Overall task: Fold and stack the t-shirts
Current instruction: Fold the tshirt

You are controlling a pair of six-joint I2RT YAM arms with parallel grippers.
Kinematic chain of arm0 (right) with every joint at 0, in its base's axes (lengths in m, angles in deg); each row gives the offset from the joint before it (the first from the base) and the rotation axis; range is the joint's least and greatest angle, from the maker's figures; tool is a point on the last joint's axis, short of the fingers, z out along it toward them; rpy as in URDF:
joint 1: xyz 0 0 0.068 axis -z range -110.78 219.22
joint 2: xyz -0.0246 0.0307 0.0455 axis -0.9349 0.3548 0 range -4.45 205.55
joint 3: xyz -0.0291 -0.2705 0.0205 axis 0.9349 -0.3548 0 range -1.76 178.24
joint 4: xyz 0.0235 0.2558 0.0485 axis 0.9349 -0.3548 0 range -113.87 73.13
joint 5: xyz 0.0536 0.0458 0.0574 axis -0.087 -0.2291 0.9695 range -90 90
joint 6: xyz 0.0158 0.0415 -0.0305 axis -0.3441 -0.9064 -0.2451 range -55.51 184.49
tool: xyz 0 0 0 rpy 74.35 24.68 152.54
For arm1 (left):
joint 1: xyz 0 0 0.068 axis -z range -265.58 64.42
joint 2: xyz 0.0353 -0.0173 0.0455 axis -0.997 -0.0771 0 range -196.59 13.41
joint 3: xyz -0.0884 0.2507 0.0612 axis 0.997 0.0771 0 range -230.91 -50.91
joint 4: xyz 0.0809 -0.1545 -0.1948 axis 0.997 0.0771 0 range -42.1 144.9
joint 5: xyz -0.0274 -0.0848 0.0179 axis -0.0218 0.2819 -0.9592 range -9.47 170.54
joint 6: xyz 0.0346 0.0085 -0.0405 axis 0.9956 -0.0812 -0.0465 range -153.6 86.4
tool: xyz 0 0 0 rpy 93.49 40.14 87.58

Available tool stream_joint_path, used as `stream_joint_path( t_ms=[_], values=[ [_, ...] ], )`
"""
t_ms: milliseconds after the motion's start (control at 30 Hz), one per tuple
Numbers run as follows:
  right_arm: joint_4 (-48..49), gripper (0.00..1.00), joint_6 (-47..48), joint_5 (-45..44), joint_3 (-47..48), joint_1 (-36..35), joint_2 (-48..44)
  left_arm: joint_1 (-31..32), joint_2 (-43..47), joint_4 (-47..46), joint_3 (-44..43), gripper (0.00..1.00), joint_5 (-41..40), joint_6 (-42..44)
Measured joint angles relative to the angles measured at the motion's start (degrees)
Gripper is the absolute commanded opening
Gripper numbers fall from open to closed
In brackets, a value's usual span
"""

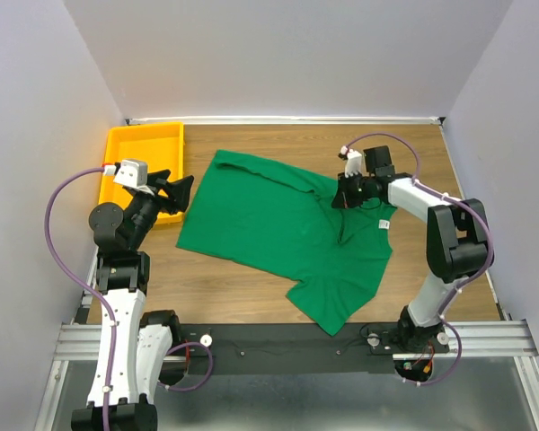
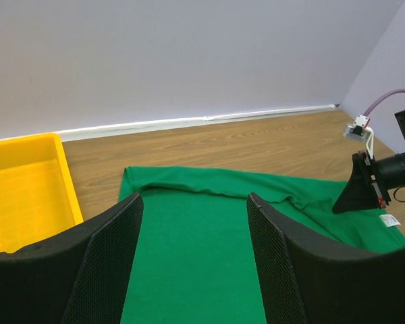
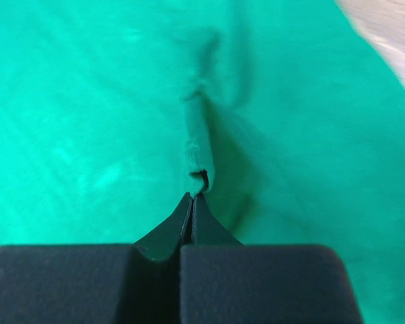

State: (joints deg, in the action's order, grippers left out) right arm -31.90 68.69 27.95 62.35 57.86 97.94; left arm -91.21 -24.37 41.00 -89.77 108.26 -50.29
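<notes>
A green t-shirt [image 1: 278, 229] lies spread and a little rumpled on the wooden table, its white tag [image 1: 384, 224] at the right edge. My right gripper [image 1: 341, 199] is down on the shirt's upper right part. In the right wrist view its jaws [image 3: 192, 196] are shut, pinching a raised fold of the t-shirt [image 3: 88, 101] at their tips. My left gripper [image 1: 181, 193] hovers at the shirt's left edge. It is open [image 2: 194, 197] with only flat green cloth [image 2: 189, 256] seen between its fingers. The left wrist view also shows the right gripper [image 2: 347, 199] on the cloth.
A yellow plastic tray [image 1: 144, 144] stands at the back left, just behind my left gripper, its rim [image 2: 67, 175] next to the shirt's corner. Grey walls close the table on three sides. Bare wood shows beyond the shirt and at the front left.
</notes>
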Motion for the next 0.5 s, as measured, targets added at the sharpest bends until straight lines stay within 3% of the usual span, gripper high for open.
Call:
stream_joint_path(
  t_ms=[233,267,300,367,500],
  values=[
    [-0.1,0.03,2.2,3.6,-0.5,-4.9,-0.8,0.0,-0.1,0.0,0.0,0.71,0.0,0.0],
    [-0.2,0.06,2.6,3.8,-0.5,-5.4,-0.8,0.0,-0.1,0.0,0.0,0.71,0.0,0.0],
    [-0.5,0.17,3.3,4.3,-0.4,-7.3,-0.7,0.0,-0.1,0.0,0.0,0.71,0.0,0.0],
    [-1.4,0.27,4.6,4.8,0.3,-9.7,0.1,0.0,-0.2,0.0,0.0,0.71,0.0,0.0],
    [-3.9,0.37,6.7,5.5,1.7,-13.5,2.0,0.0,-0.3,0.0,0.0,0.73,0.0,0.0]
  ],
)
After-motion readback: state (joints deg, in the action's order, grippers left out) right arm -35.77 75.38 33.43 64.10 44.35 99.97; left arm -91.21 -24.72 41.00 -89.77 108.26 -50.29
